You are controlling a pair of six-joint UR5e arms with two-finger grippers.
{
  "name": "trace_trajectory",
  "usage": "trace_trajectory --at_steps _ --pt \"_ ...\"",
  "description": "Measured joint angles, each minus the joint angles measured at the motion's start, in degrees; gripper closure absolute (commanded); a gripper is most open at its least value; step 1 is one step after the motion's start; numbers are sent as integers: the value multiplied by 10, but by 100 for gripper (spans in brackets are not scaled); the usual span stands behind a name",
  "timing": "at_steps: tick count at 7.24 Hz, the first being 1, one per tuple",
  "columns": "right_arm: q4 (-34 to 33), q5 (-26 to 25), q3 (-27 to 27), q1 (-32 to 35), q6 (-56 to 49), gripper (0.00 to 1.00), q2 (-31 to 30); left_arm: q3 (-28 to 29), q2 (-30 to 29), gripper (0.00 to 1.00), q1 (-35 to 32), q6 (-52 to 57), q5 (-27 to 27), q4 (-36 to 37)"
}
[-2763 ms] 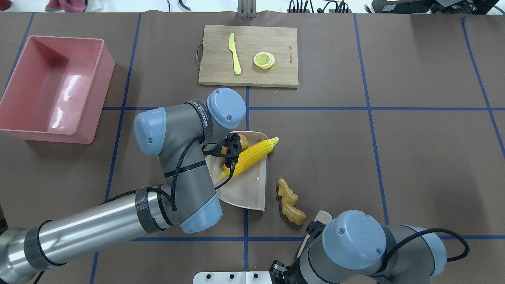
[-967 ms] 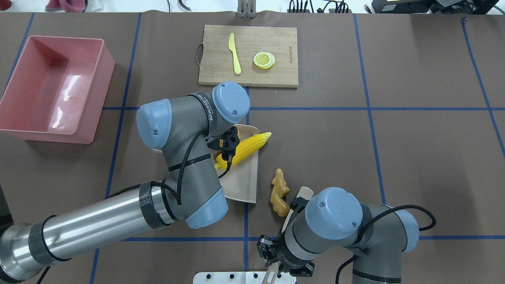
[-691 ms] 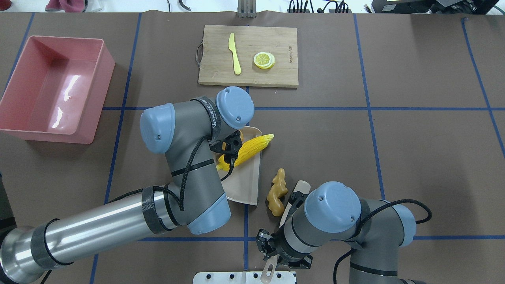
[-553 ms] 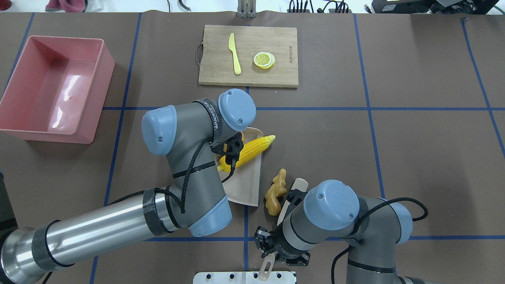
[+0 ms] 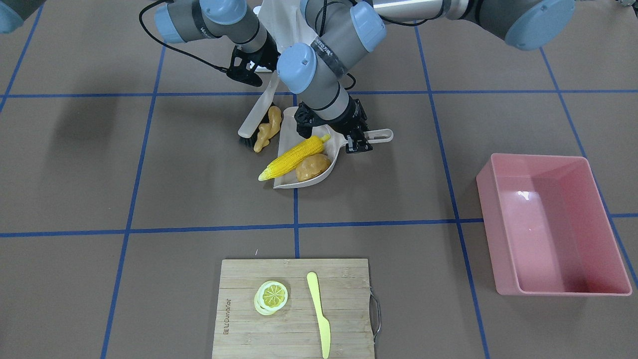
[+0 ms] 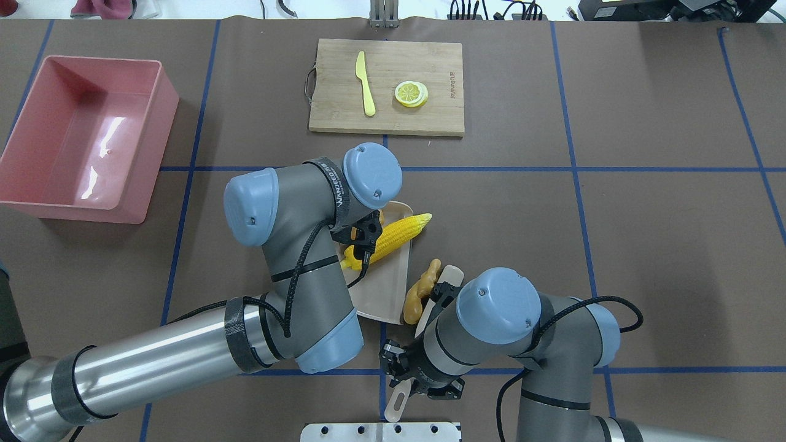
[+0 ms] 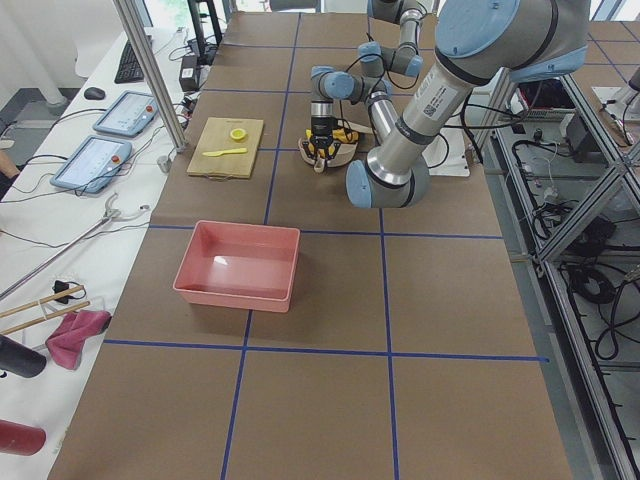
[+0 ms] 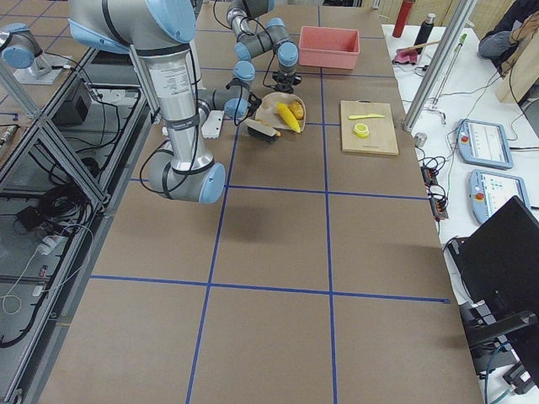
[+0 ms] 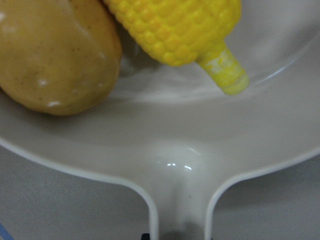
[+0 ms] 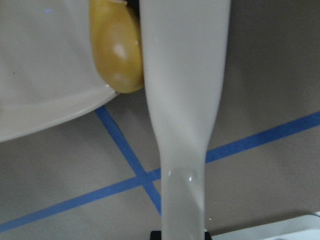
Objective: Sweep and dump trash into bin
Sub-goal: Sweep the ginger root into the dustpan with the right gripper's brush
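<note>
My left gripper [image 5: 360, 139] is shut on the handle of the beige dustpan [image 5: 288, 135], which lies flat on the table. The yellow corn cob [image 5: 294, 157] and the brown-orange potato [image 5: 311, 167] lie in the pan; both fill the left wrist view, corn [image 9: 180, 25] and potato [image 9: 55, 55]. My right gripper [image 6: 417, 382] is shut on the handle of a white brush [image 6: 451, 274]. The brush presses the tan ginger root [image 6: 420, 293] against the dustpan's open lip [image 10: 40, 65]. The pink bin [image 6: 161, 138] stands empty at the far left.
A wooden cutting board [image 6: 387, 116] with a yellow-green knife [image 6: 365, 83] and a lemon slice [image 6: 411, 93] lies beyond the dustpan. The two arms are close together over the pan. A white bracket [image 6: 344, 433] sits at the near table edge.
My right arm has swept the brush to the left and pushed the ginger root from open table up against the dustpan's lip. The left arm and dustpan have shifted slightly.
</note>
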Motion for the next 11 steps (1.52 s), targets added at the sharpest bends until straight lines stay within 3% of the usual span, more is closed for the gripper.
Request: trace_trajectory --at_steps 11 --pt "-21 4 -72 2 22 100 118 -1 8 100 0 -1 2 -13"
